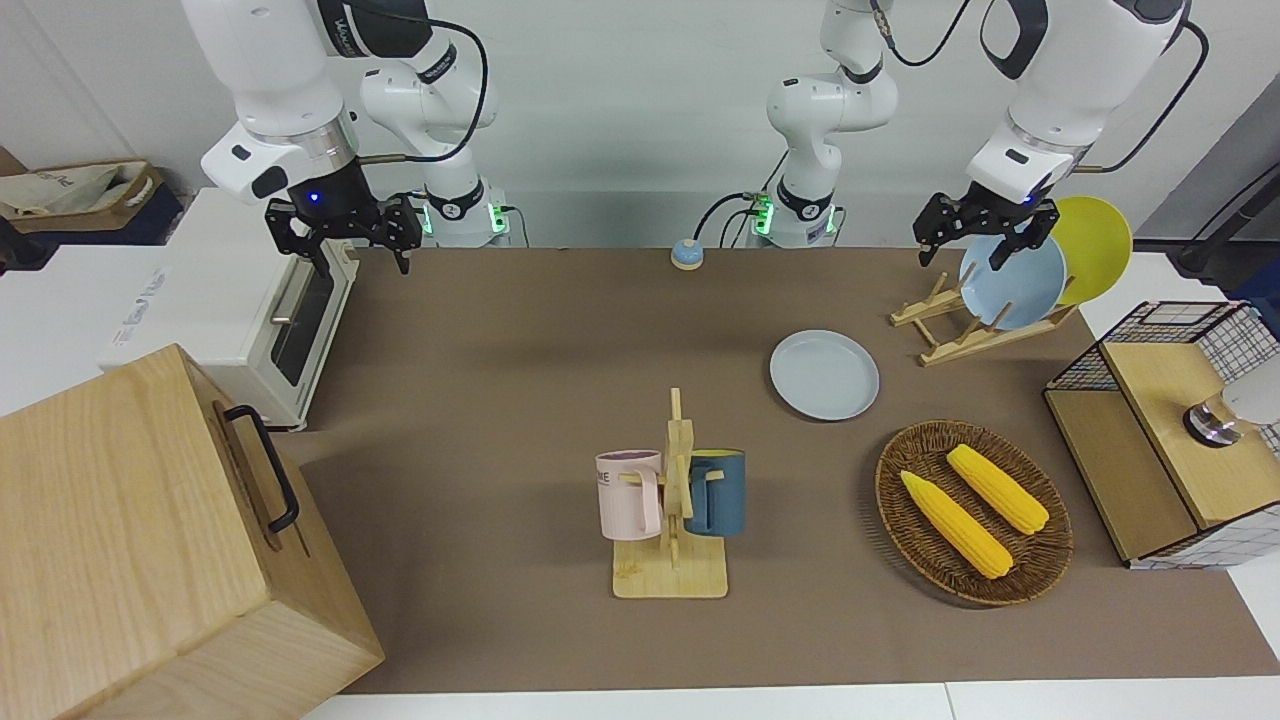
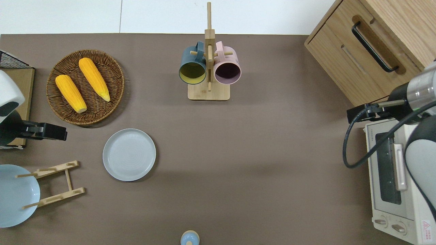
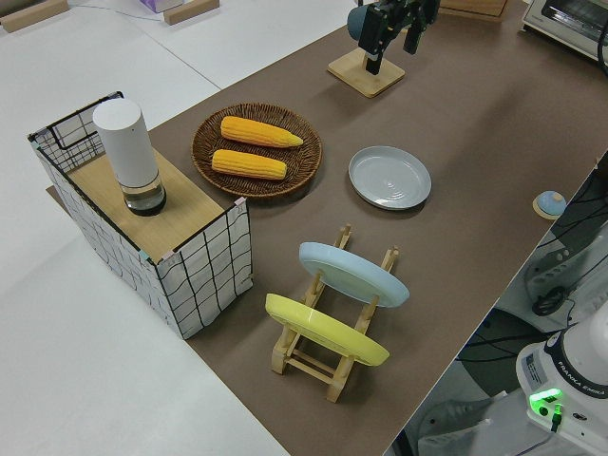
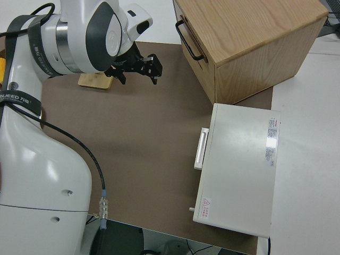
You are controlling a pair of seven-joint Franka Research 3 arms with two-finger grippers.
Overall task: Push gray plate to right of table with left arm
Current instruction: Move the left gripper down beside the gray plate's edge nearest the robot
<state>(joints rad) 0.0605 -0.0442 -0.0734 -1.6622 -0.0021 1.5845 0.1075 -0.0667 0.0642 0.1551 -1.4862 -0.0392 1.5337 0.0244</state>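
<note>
Gray plate [image 2: 129,154] is lying untouched, lower left overhead. Left claw [image 1: 984,232] is hanging open, upper right in front view; best lowering beside the rim, then pushing steadily across the desk [image 2: 259,170].

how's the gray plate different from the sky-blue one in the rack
The round pale gray plate lies flat on the brown table; the round sky-blue plate stands tilted in the wooden plate rack. The gray plate is paler and grayer, the sky-blue plate more saturated. The gray plate sits alone in the open; the sky-blue plate stands beside a yellow plate. Both are round, plain and empty.
</note>
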